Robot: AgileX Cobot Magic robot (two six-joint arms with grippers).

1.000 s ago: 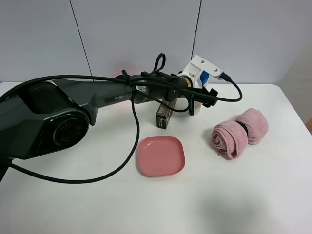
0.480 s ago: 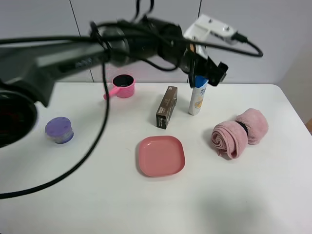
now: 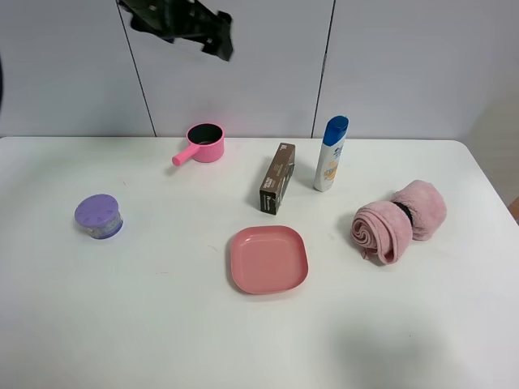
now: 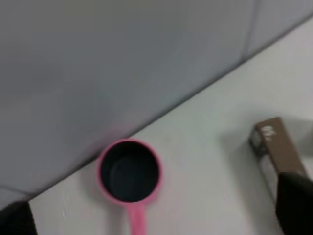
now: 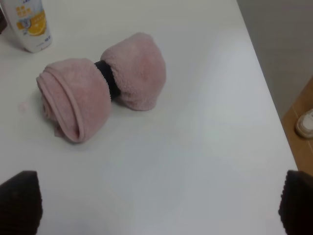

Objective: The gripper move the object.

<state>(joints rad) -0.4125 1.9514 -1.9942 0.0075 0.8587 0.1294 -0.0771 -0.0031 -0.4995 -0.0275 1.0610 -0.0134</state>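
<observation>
The white shampoo bottle (image 3: 331,154) with blue cap and orange-yellow label stands upright at the back of the table, right of the brown box (image 3: 277,178). Nothing holds it. Its lower part also shows in the right wrist view (image 5: 29,24). A blurred dark part of my left arm (image 3: 182,20) hangs high at the upper left, far from the bottle. In the left wrist view my left gripper (image 4: 156,215) is open and empty above the pink pan (image 4: 128,171). My right gripper (image 5: 159,203) is open and empty, near the pink towel (image 5: 102,85).
On the white table (image 3: 146,324) are a pink pan (image 3: 203,143) at the back, a purple lidded jar (image 3: 99,215) at the left, a pink plate (image 3: 268,258) in the middle and a rolled pink towel (image 3: 397,220) at the right. The brown box also shows in the left wrist view (image 4: 276,152).
My left arm has lifted off the bottle and swung up and to the left, almost out of the high view. The bottle stays upright by the box.
</observation>
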